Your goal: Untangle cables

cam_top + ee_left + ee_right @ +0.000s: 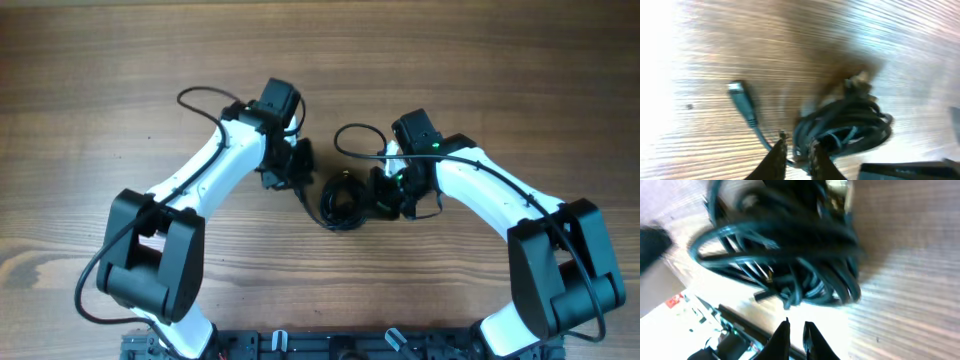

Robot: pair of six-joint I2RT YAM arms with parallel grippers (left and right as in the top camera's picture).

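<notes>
Between closed right end effector (pixel 795 330) and left end effector (pixel 796 152), grip unclear, lie cables (pixel 343 203).

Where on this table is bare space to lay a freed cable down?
Bare wood: the whole far side of the table, beyond the left gripper and right gripper, and the left end. Crowded: the middle, where the cables sit between the grippers.

The overhead view is bright, even and sharp, with only soft shadows on the worktop (pixel 100 80). Both wrist views are blurred, and the cables (pixel 845 125) smear into dark streaks. Glare whitens the left view's left edge and the right view's lower middle.
</notes>
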